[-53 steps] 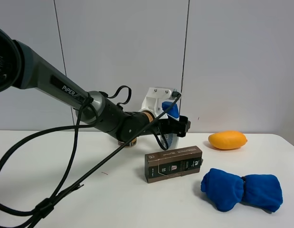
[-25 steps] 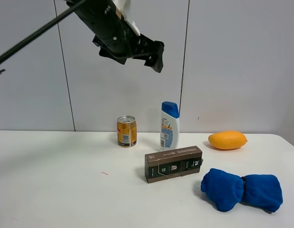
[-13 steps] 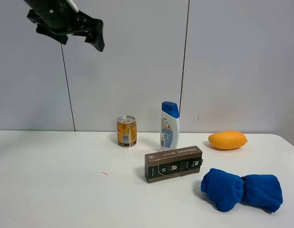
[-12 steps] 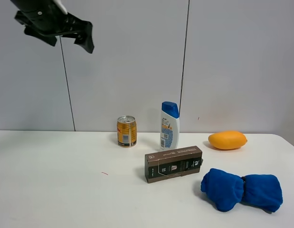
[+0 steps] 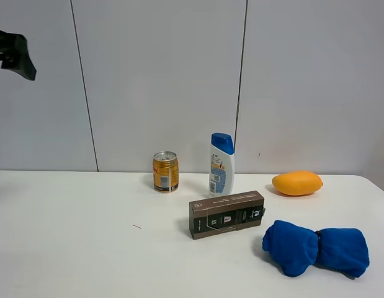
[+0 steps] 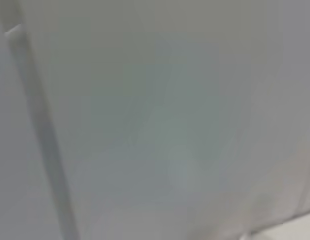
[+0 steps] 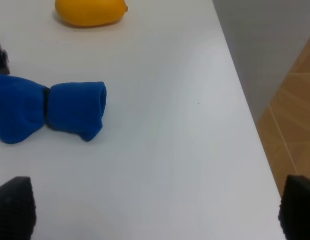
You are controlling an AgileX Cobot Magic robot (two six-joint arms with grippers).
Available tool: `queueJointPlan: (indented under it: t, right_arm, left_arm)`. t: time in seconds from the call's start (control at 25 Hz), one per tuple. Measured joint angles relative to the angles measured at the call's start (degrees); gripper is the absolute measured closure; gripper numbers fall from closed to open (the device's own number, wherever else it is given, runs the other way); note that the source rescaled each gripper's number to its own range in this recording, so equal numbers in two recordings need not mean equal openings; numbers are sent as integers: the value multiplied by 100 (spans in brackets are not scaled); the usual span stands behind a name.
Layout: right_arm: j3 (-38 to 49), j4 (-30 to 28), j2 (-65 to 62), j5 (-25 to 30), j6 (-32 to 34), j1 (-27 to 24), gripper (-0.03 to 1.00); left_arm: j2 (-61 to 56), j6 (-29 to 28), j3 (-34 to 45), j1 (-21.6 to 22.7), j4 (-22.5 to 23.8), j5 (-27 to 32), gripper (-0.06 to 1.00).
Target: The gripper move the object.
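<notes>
The left gripper (image 5: 15,54) hangs high at ten o'clock, jaws spread, holding nothing. The shampoo bottle (image 5: 221,165) stands upright on the table (image 5: 86,248), the gold can (image 5: 165,172) at its nine o'clock.

Lab: white table (image 5: 86,248), grey panels (image 5: 160,81)

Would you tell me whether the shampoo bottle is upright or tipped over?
Upright: the bottle stands on its base, blue cap on top, beside the can.
</notes>
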Motion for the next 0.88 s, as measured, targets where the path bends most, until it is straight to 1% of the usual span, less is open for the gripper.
queueJointPlan:
  t: [0.04,0.28,0.44,0.52,0.76,0.88]
  right_arm:
    - [0,0,0,0,0,0,-3]
    - [0,0,0,0,0,0,-3]
    - [0,0,0,0,0,0,-3]
    - [0,0,0,0,0,0,-3]
    - [0,0,0,0,0,0,-3]
    - [0,0,0,0,0,0,-3]
  left_arm:
    - [0,0,0,0,0,0,-4]
    - [-1211,-105,1044,322,-56,-30,-4]
    - [-2031,-119,1539,335,-80,100,-4]
    - [-2393,-61,1724,335,-80,331,-4]
    - [-3314,270,1996,335,-104,1512,-4]
    - [-3837,310,2006,335,-285,2097,-4]
